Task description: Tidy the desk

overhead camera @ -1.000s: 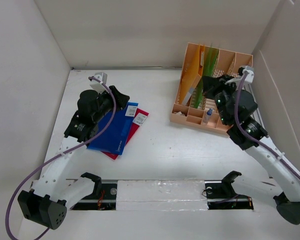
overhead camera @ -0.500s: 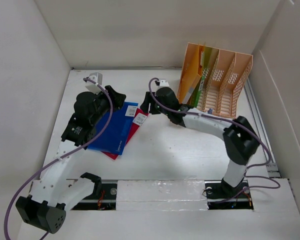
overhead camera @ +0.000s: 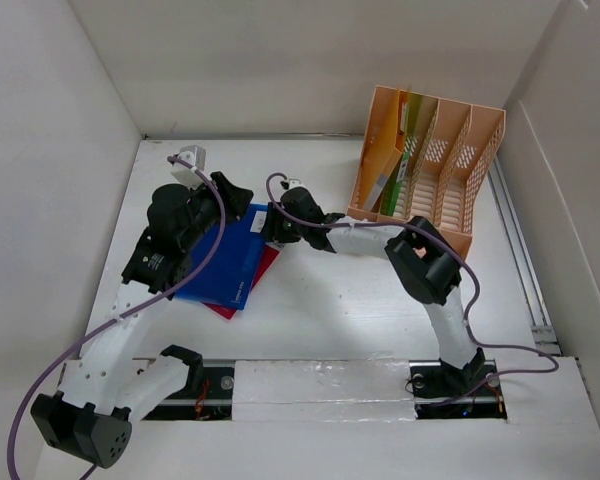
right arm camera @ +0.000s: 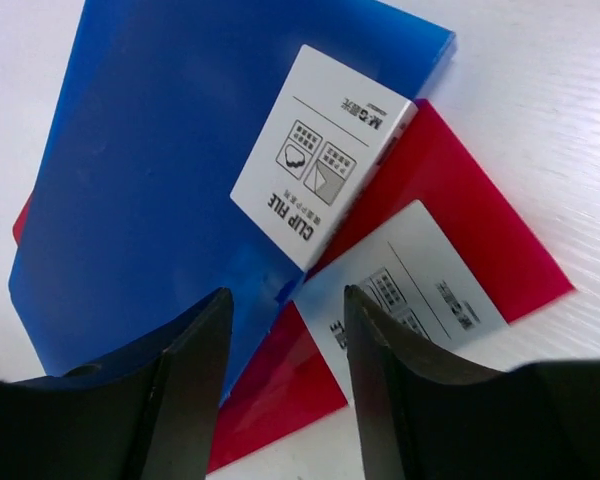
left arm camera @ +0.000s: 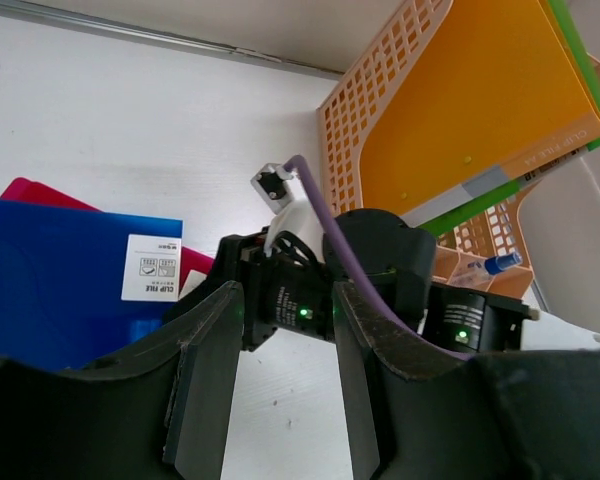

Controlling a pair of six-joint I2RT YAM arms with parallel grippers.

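Top external view: the white counter (overhead camera: 330, 300) fills the frame, a blue folder (overhead camera: 220, 265) atop a red folder (right arm camera: 460, 220) at nine o'clock, a peach rack (overhead camera: 450, 170) at one o'clock; the right tool (overhead camera: 276, 226), jaws apart and empty, should likely straddle the blue folder's edge squarely before pinching.

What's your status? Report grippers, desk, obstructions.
Left gripper open, empty. Right gripper open, over blue folder stacked on red folder. Both folders flat on desk, not in file rack. Nothing blocking.
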